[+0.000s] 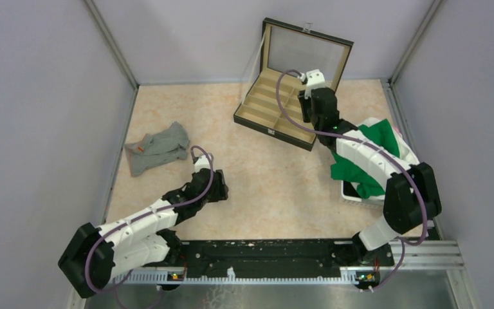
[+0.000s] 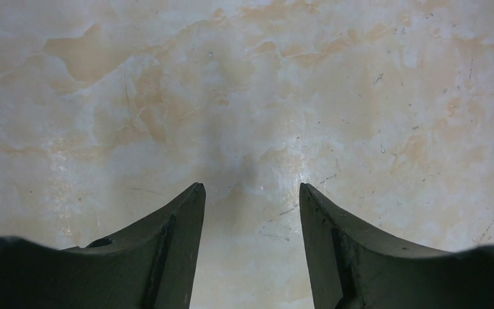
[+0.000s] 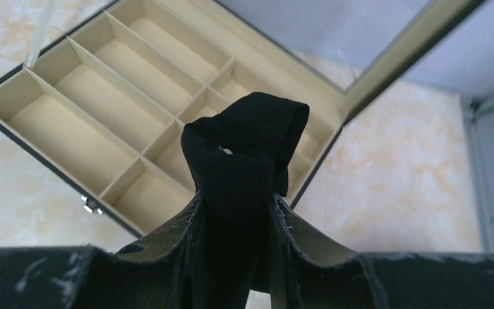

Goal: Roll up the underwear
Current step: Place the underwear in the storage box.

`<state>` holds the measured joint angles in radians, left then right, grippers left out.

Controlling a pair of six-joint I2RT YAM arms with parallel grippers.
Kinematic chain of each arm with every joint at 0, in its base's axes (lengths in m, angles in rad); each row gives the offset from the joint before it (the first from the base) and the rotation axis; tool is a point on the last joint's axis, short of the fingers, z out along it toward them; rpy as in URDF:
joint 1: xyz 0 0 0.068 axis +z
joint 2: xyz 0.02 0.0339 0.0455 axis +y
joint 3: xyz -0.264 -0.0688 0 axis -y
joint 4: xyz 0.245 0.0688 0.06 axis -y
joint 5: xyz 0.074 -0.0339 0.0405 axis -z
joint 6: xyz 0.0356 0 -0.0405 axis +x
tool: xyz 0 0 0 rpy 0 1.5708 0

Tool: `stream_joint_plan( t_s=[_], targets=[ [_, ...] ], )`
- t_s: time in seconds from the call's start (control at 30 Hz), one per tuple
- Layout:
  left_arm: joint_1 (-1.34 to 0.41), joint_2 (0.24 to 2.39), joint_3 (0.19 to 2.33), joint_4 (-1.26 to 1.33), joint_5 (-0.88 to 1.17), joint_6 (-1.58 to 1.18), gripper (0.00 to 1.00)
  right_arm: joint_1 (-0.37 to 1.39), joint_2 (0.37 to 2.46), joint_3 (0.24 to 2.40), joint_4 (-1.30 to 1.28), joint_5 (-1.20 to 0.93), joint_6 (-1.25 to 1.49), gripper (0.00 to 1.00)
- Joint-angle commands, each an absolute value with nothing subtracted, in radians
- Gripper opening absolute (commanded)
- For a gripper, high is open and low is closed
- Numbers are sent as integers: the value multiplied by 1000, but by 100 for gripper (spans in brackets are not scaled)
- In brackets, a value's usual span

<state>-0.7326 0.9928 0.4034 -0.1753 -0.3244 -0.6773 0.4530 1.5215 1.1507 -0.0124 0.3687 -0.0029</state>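
Only the right wrist camera shows the black underwear (image 3: pixel 244 148), clamped between the fingers of the right gripper (image 3: pixel 238 206) above the open case (image 3: pixel 96 96) with its tan-lined compartments. Overhead, the grey underwear (image 1: pixel 157 147) lies crumpled on the table (image 1: pixel 264 187) (orange label showing), near the low-stretched left gripper (image 2: pixel 251 193), its fingers parted over bare tabletop. A white basket (image 1: pixel 350 192) holds green cloth (image 1: pixel 376 145).
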Motion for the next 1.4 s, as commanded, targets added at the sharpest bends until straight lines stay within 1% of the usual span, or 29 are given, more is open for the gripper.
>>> stream_joint_plan(
  t_s=[0.0, 0.07, 0.2, 0.4, 0.43, 0.5, 0.53, 0.63, 0.73, 1.13, 1.37],
  targets=[
    [-697, 992, 414, -137, -294, -650, 64, 408, 1580, 1175, 328, 188, -408, 0],
    [-684, 999, 413, -136, -285, -643, 67, 360, 1640, 1235, 302, 118, -449, 0],
    [-666, 1005, 410, -136, -269, -633, 70, 275, 1767, 1398, 213, -32, -498, 0],
    [-658, 1002, 402, -130, -268, -626, 74, 217, 1914, 1555, 111, -199, -645, 0],
    [-657, 1006, 404, -133, -269, -626, 75, 210, 1943, 1582, 86, -215, -650, 0],
    [-655, 1009, 410, -140, -279, -626, 83, 200, 1983, 1635, 32, -245, -662, 0],
    [-654, 1012, 411, -142, -281, -626, 84, 200, 1997, 1653, 8, -257, -670, 0],
    [-651, 1015, 411, -142, -285, -626, 88, 199, 2027, 1672, -33, -292, -682, 0],
    [-647, 1019, 413, -140, -279, -626, 90, 199, 2052, 1672, -45, -300, -696, 0],
    [-640, 1044, 418, -131, -276, -623, 91, 199, 2138, 1676, -82, -276, -793, 0],
    [-637, 1058, 423, -128, -276, -623, 91, 199, 2172, 1704, -163, -287, -846, 0]
  ],
)
